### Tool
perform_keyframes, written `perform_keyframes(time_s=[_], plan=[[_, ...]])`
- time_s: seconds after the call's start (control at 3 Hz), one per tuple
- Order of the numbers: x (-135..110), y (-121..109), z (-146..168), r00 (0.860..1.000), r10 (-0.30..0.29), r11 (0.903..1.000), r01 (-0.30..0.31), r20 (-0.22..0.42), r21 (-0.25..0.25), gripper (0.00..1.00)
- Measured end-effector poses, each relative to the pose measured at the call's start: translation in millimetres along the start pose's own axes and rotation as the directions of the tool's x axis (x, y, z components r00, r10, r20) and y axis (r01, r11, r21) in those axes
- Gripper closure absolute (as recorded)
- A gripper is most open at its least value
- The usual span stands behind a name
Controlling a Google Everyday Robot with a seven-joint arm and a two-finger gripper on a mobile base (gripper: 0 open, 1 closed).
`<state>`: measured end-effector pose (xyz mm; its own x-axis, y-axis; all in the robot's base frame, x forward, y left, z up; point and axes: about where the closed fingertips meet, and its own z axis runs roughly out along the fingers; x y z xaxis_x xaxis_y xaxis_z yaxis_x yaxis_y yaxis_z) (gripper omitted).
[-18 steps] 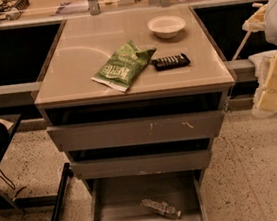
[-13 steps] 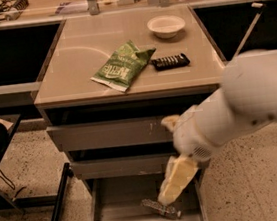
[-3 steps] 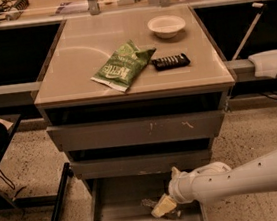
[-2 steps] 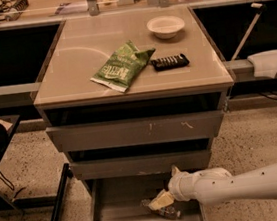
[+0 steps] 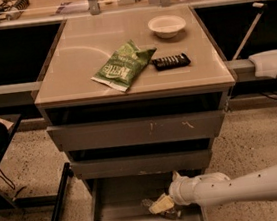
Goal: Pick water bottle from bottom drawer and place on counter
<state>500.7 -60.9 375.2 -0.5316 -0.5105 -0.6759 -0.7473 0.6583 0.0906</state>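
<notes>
Three grey drawers sit under the counter (image 5: 80,64), and from my seat I see the bottom drawer (image 5: 122,213) pulled out well past the two above it. Off its left side a black bar (image 5: 57,207) slants across the speckled floor (what it belongs to I cannot make out).

On the counter a green snack bag (image 5: 123,66) lies flat near the middle, turned at an angle, its lower corner toward the front edge. Just right of it, touching or nearly so, is a black-wrapped snack bar, lying crosswise toward the right edge. A white bowl (image 5: 167,26) stands upright near the back right corner, apart from both.

Down in the bottom drawer the water bottle (image 5: 170,214) lies on its side on the drawer floor, right of centre and toward the front edge. The gripper (image 5: 158,206) is down in the drawer right on top of the bottle's middle, covering it. I cannot tell whether it has taken hold. The white arm (image 5: 234,189) reaches in low from the right, passing over the drawer's right wall.
</notes>
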Motion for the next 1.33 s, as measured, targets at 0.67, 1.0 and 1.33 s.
perform_keyframes(time_s=[0.67,1.0,1.33], plan=[[-16,-5,66,0.982,0.149,0.9870,-0.141,0.116,-0.077,0.00],[-17,-9,72,0.972,0.185,0.9805,-0.173,0.142,-0.094,0.00],[-17,-9,72,0.972,0.185,0.9805,-0.173,0.142,-0.094,0.00]])
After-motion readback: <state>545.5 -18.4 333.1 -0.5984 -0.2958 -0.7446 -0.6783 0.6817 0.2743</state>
